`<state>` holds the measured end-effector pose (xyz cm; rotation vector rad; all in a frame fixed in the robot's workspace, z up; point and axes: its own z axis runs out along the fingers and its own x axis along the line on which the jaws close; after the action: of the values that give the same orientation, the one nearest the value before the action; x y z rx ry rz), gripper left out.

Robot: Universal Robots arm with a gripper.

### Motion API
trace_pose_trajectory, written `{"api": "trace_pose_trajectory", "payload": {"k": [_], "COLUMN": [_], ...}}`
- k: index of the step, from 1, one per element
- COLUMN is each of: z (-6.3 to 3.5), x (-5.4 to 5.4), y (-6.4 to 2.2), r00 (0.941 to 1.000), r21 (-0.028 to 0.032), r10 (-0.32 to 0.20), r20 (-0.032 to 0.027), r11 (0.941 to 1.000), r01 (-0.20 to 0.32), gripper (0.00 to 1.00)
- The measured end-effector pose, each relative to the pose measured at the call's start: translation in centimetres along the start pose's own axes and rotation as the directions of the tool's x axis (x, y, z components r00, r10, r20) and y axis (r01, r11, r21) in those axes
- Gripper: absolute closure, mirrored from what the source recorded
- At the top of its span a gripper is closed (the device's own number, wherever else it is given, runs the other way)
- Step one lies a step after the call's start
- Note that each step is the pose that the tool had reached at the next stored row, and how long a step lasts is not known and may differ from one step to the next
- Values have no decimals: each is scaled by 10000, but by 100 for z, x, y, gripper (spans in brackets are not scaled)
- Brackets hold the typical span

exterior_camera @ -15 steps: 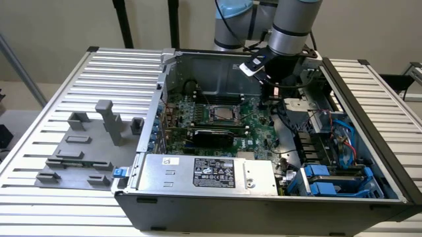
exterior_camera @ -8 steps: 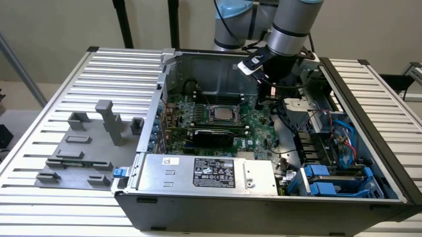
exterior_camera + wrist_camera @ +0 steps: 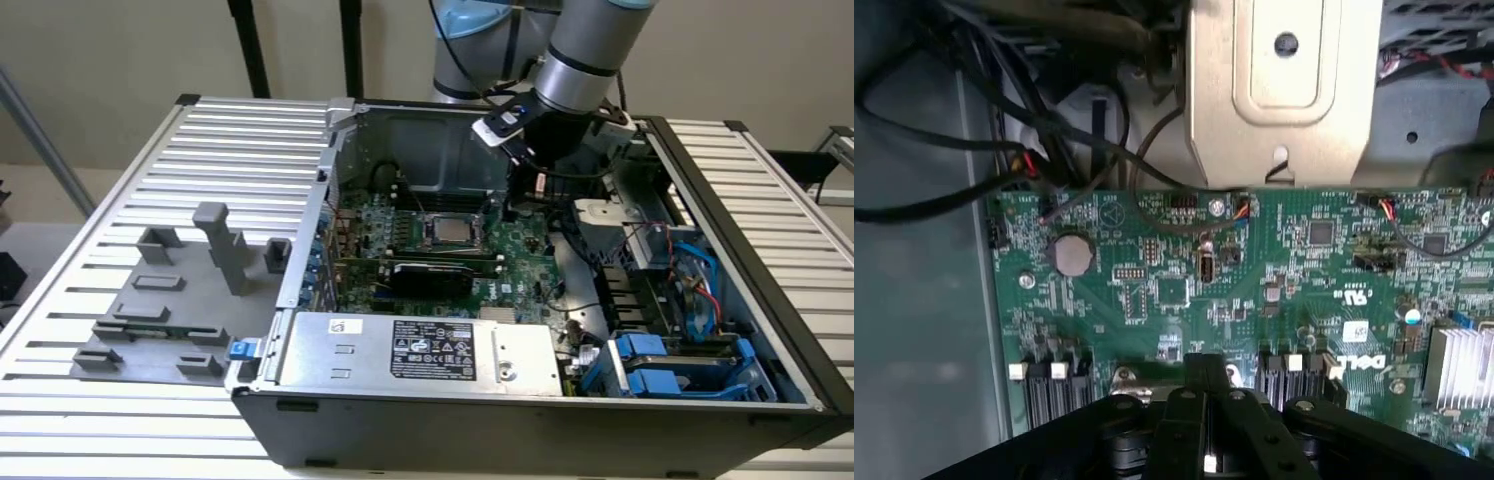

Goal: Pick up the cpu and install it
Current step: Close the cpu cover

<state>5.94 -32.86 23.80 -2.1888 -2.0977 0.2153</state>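
Filling the middle of the table (image 3: 254,150) is an open case (image 3: 534,430), its front wall along the table's near edge. The arm (image 3: 587,50) reaches down into it by the back wall. On the case floor lies the green board (image 3: 521,258). The claw (image 3: 1204,375), fingers pressed together, hangs over the board's far edge. The cpu (image 3: 451,232) sits in the board's middle, well apart from the claw.
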Motion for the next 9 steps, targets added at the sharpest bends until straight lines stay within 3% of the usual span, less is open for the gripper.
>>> {"api": "trace_pose_trajectory", "payload": {"k": [5, 9], "z": [16, 33], "x": [-3, -6], "y": [-80, -156], "r00": [10000, 10000], "r21": [617, 1031], "r10": [-17, -28], "r20": [27, 44], "r11": [9981, 9947], "r01": [15, 23], "gripper": [89, 89]}}
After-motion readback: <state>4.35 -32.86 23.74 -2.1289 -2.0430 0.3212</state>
